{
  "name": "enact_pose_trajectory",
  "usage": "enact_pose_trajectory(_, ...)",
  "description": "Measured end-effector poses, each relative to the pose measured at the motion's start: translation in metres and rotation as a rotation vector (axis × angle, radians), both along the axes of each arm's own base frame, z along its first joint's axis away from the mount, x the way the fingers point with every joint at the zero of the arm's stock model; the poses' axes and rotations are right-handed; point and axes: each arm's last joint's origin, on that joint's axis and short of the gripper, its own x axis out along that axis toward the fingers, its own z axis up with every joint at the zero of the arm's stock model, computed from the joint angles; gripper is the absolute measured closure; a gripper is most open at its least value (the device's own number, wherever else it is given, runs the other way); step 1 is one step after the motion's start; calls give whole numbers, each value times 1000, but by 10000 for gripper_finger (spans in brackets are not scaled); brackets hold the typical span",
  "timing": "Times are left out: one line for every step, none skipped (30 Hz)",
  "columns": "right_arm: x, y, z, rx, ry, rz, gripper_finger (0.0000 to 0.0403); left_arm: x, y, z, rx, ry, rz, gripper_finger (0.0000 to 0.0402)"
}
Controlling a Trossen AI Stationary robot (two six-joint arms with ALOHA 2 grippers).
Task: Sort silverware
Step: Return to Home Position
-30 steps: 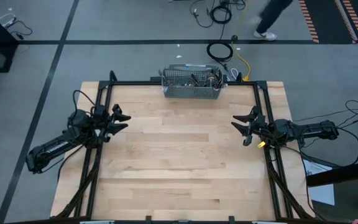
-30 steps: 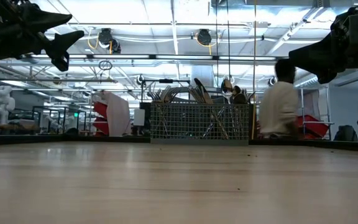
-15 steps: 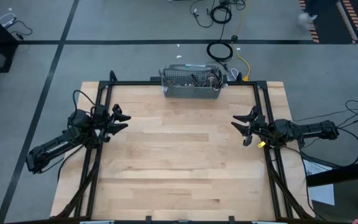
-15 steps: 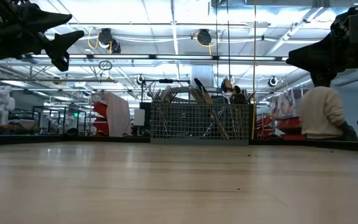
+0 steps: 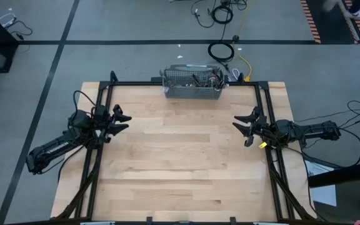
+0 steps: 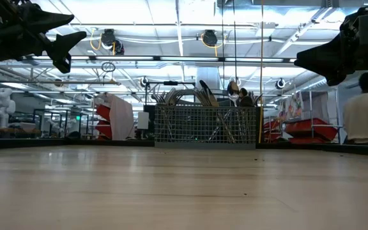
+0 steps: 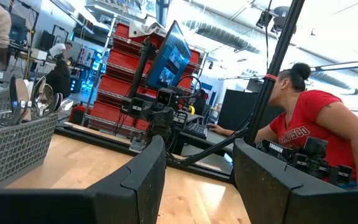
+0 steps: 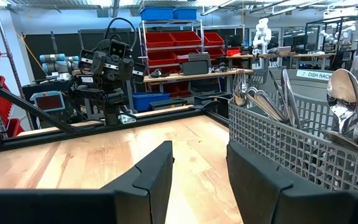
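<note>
High view first: at the left edge of the wooden table (image 5: 180, 169) the left gripper (image 5: 126, 122) hangs above the boards. The left wrist view shows its fingers (image 7: 143, 180) spread apart with nothing between them. Toward the middle, at the table's far edge, stands the grey wire basket (image 5: 192, 94). The silverware (image 5: 209, 79) is gathered inside it, with spoon bowls and handles rising above the rim, and we see no loose piece on the bare wood. At the right edge the right gripper (image 5: 242, 131) mirrors the other, well apart from the basket. Its fingers (image 8: 156, 173) are likewise released and empty, pointing inward across the table. The sorting looks finished to us, with both arms drawn back near their rest poses, so the remaining hazards are small. The pieces stand tall and lean at angles, so any sweep of an arm near the basket could catch a handle and tip cutlery out, or shove the basket off the far edge. A person in a red shirt (image 7: 316, 124) sits close beyond the table on the right arm's side, so an unexpected swing outward could come uncomfortably near. With both grippers open, nothing can be dropped.
</note>
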Motion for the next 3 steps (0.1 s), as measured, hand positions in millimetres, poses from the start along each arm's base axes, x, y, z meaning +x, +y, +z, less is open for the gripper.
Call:
enact_pose_trajectory(0,0,0,0,0,0,261,0,0,0,0,0,0,214)
enact_pose_trajectory(0,0,0,0,0,0,261,0,0,0,0,0,0,214)
enact_pose_trajectory(0,0,0,0,0,0,261,0,0,0,0,0,0,214)
